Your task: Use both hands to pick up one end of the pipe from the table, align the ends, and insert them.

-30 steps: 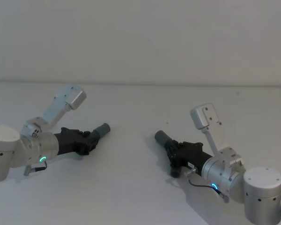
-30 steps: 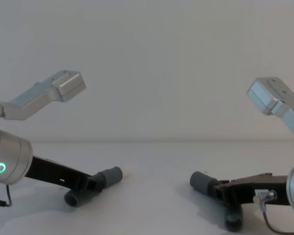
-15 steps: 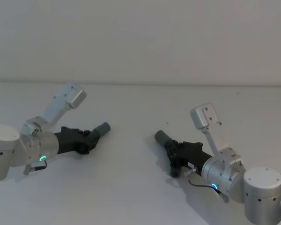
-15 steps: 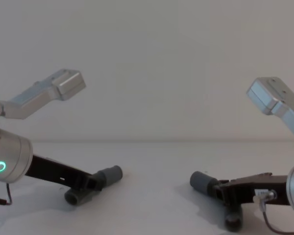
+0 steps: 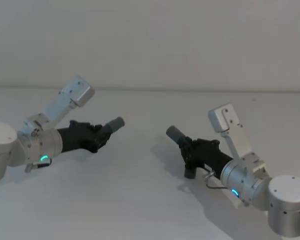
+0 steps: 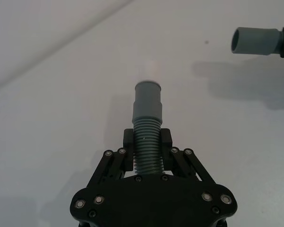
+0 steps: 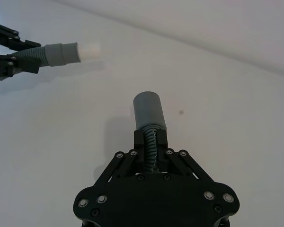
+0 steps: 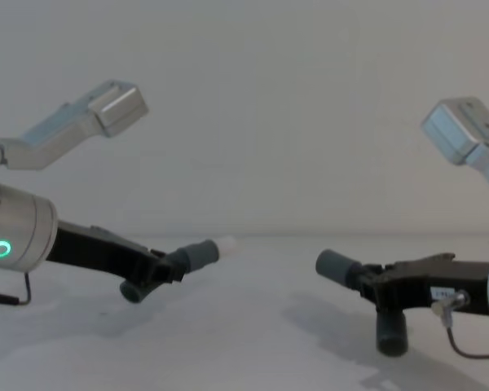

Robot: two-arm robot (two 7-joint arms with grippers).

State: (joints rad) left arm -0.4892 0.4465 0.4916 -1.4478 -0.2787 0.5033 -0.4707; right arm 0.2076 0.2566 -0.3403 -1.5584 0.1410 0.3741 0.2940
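**Two-arm pipe joining: both halves held, ends not yet mated.** 2 grippers each hold 1 bent hose piece.

- **Left gripper** (image 6: 146, 144): clamped on the ribbed middle of the left hose piece (image 6: 146, 101), just behind its smooth collar. The collar projects toward the other gripper.
- **Right gripper** (image 7: 150, 139): clenched on the ribs of the right hose piece (image 7: 149, 111), with its collar projecting the opposite way.
- **Position:** in the head view both pieces sit over the white table (image 5: 140, 200), ends facing each other but well apart. Shadows cast to one side suggest both are held clear of the surface.
- **Handling, as judged:** the pieces look light. The collars appear stiff and the ribbed section flexible, so a hold close to the collar, as here, should limit bending when the ends are pushed together. A hold farther back would probably let the collar swing. The ribs give the pads purchase against axial slip.
- **Mating ends:** the right collar shows a hollow mouth. The left collar carries a pale tip, likely the entering end.
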